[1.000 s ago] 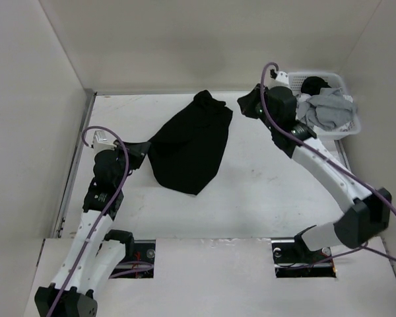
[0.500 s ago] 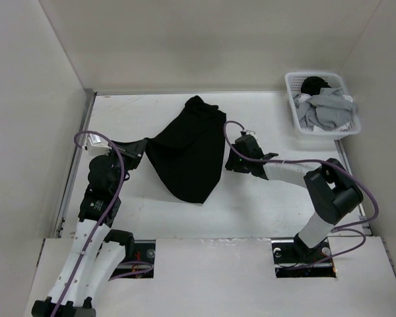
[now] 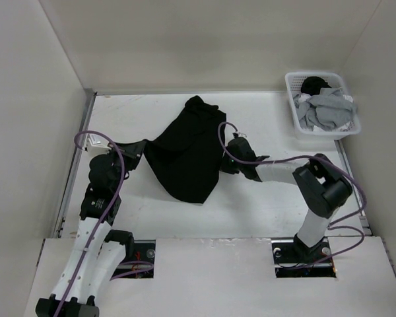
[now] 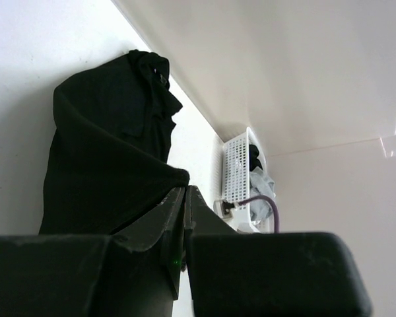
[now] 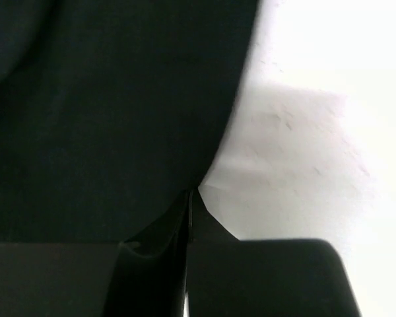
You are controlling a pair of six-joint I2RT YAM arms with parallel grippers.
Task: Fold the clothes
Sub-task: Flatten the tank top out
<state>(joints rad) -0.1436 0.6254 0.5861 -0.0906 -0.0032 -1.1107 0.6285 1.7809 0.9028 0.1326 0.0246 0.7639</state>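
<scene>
Got the clothes point(image 3: 188, 155) on the surface point(image 3: 264, 119), left corner pinched in left end effector point(image 4: 185, 195); right end effector point(image 5: 192, 197) pressed together at the right edge, grip unclear.

Centre: black garment point(image 3: 188, 155) blocks my path.
Far right corner: basket point(image 3: 294, 112) stands in my way.
Near strip: bare table point(image 3: 251, 206), I pass freely.
</scene>
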